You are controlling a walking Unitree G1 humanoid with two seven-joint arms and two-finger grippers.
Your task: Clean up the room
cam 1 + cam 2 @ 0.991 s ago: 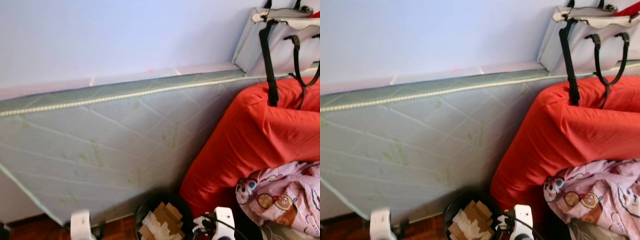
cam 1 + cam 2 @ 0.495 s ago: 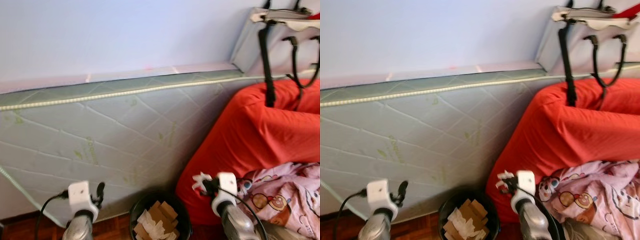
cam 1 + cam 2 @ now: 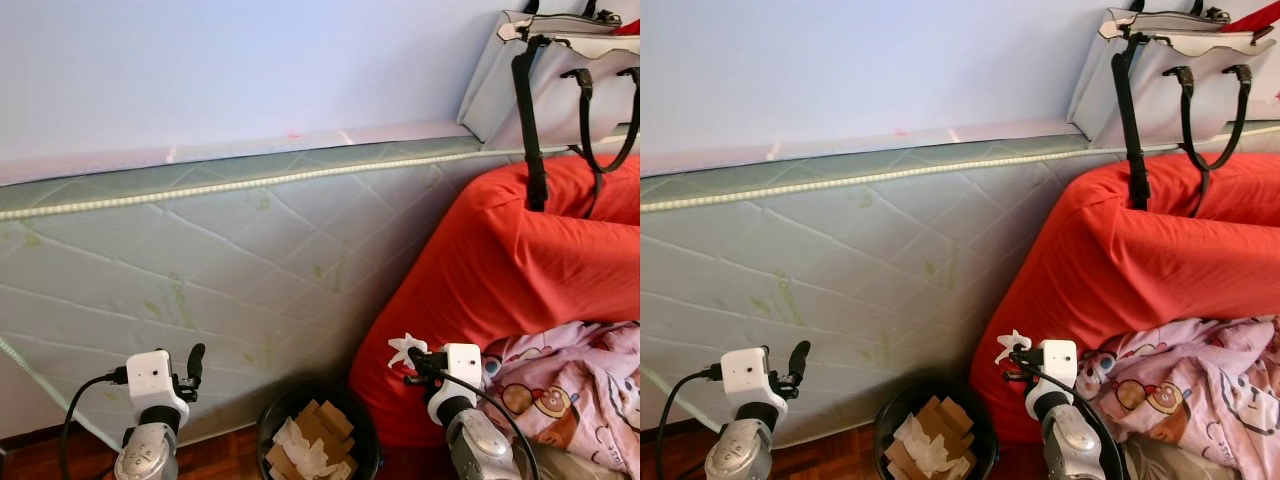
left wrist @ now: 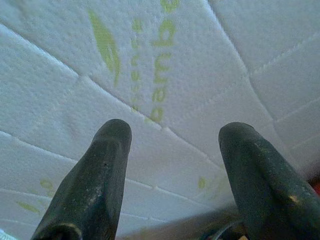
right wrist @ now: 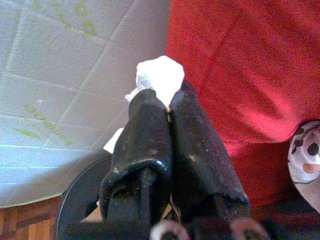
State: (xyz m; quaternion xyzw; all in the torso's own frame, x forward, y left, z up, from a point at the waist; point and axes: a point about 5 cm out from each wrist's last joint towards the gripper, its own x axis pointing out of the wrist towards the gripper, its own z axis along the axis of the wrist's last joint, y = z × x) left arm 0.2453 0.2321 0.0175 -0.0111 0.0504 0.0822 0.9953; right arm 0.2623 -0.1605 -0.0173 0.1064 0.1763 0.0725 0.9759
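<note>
Quilted mattress (image 3: 200, 270) with green leaf print stands on its long edge against the pale wall (image 3: 230, 70), beaded piping along its top edge. Red-covered cushion or mattress (image 3: 520, 270) leans at the mattress's right end, overlapping it. Grey-white handbag (image 3: 560, 60) with black straps sits on the mattress's top edge against the wall, straps hanging down over the red fabric. Pink cartoon-print blanket (image 3: 570, 390) is bunched at the red cover's lower right corner. Black round trash bin (image 3: 318, 440) stands on the wood floor (image 3: 60, 460) at the foot of the mattress, just left of the red cover, holding cardboard scraps (image 3: 325, 425) and crumpled white paper (image 3: 300, 450). Right gripper (image 3: 414, 357) is raised above and right of the bin's rim, in front of the red cover, fingers clamped together on a small white tissue wad (image 5: 160, 77) sticking out past the tips. Left gripper (image 4: 172, 150) is raised left of the bin, facing the mattress face, fingers spread apart with nothing between.
</note>
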